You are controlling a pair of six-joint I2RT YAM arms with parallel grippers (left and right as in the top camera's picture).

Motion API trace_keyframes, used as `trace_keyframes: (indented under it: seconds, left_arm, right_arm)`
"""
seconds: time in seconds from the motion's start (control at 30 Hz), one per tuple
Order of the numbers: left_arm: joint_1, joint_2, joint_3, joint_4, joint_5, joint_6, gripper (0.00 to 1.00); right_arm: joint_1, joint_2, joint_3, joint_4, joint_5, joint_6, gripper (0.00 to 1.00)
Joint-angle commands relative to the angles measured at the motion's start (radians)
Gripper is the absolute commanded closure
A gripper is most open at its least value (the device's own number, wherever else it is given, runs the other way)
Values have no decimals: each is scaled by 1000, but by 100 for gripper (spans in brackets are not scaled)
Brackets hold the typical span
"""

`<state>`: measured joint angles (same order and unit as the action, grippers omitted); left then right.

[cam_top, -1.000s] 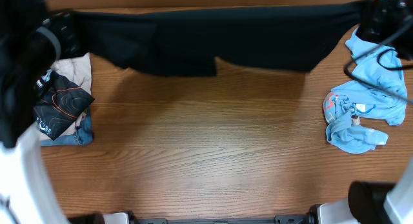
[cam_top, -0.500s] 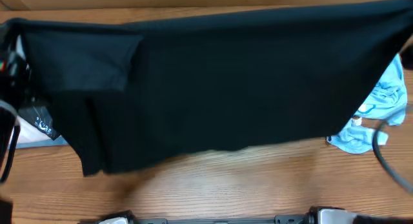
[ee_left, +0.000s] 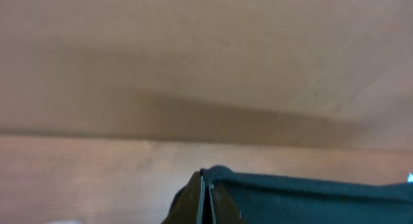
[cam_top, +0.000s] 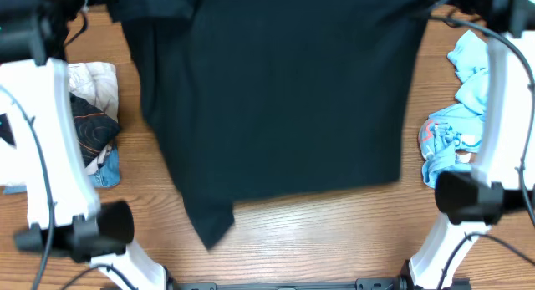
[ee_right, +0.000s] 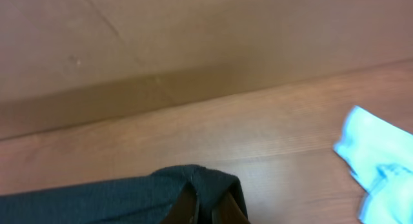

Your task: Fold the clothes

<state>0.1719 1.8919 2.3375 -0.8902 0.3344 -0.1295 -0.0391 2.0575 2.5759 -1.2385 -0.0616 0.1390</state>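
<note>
Wood is what we see under everything, a brown table (cam_top: pixel 334 236). On its left side sits a small pile. It has a pale cloth (cam_top: pixel 99 79) at the back, a black cloth with orange lines (cam_top: pixel 90 131) on it, and a bit of blue cloth (cam_top: pixel 107 169) poking out at the front. Our white left arm (cam_top: pixel 42 148) stands in front of that pile.

Its wrist camera shows the left gripper (ee_left: pixel 204 201) at the bottom of the picture. The two fingers are pressed tight together, and a corner of the clothes (ee_left: pixel 310 193) is pinched between them. From the fingers the dark stuff runs away to the right.

From above, the clothes (cam_top: pixel 276 98) fill the middle of the table as one big plain black sheet. The top edge is stretched wide at the far side, and the rest spreads toward us. It hangs from our two grippers. The near edge is not even, and one corner dips lower on the left.

Next comes the right gripper (ee_right: pixel 208 210). Its fingers are closed tight too. They nip another corner of the clothes (ee_right: pixel 97 198), which bunch up at the tips and trail off to the left.

Our white right arm (cam_top: pixel 501 114) stands on the right side. Beside it lies a crumpled light blue shirt (cam_top: pixel 456 144), just to the right of the clothes.
</note>
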Motion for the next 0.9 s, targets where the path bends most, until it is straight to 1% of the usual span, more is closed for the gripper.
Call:
trace_keyframes:
  seconds: [0.0,0.03,0.07,0.13,0.2,0.27,0.33,0.37,0.43,0.53,0.6,0.67,0.77,0.87]
  left_arm:
    - [18,1,14,136,3,-57,96]
    - [18,-3,25,175,6,-59,96]
    - [18,-11,79,212,6,-57,96]
    - [19,-13,164,203,6,-49,96]
    - [19,-13,249,161,6,-30,96]
    - [19,-13,322,75,9,-19,96]
    - [10,-13,356,-55,35,0,96]
    - [4,-14,358,-146,57,3,96]
    - [-10,-10,349,-311,86,27,96]
    - [-51,18,302,-550,64,82,96]
    - [-78,51,256,-643,58,91,96]
    - [-103,92,208,-707,57,128,96]
    - [-145,166,104,-784,58,150,96]
    - [-177,206,13,-800,53,187,96]
  right_arm:
    - [-14,-14,11,85,25,56,96]
    - [-14,-24,21,114,26,73,96]
    - [-14,-49,51,149,26,75,96]
    - [-16,-74,90,158,31,75,96]
    - [-16,-94,124,138,51,68,96]
    - [-16,-108,140,86,73,65,96]
    - [-16,-111,140,4,76,59,96]
    - [-16,-108,136,-44,77,55,96]
    - [-16,-100,114,-130,80,47,96]
    - [-16,-68,61,-240,98,47,96]
    - [-16,-43,10,-299,98,43,96]
    - [-16,-21,-56,-328,103,40,96]
    - [-17,12,-185,-335,114,35,96]
    - [-21,23,-304,-334,125,29,96]
